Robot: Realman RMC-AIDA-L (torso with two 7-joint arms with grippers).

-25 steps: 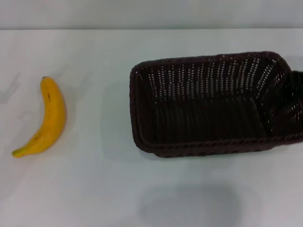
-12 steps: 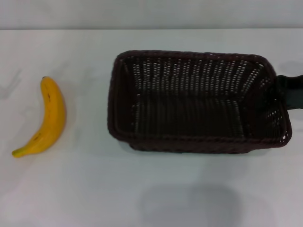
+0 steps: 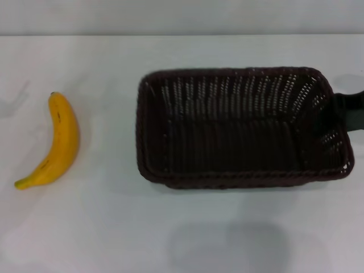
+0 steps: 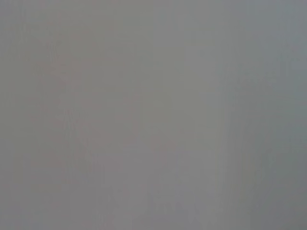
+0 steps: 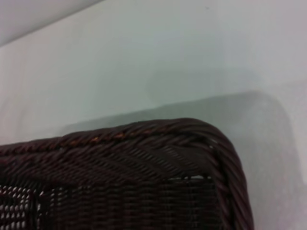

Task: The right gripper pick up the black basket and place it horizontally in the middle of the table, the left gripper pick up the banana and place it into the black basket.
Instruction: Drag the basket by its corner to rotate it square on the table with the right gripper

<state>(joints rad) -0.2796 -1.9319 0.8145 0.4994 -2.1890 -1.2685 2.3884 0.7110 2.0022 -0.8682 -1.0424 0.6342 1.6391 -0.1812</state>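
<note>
The black basket (image 3: 239,128) meets the right gripper (image 3: 350,111) at its right end; jaws' state unclear.

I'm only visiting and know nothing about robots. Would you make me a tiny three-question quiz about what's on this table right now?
1. True or false: the banana already lies inside the black basket.
2. Multiple choice: seen from the head camera, the dark part of the right end effector shows at the basket's
A) left short end
B) right short end
C) near long side
3. Fill in: the basket's long sides run ______ across the table, as the head camera sees it.

Key
1. False: the banana lies on the table, well apart from the basket, on the robot's left.
2. B
3. left to right (horizontally)
</note>
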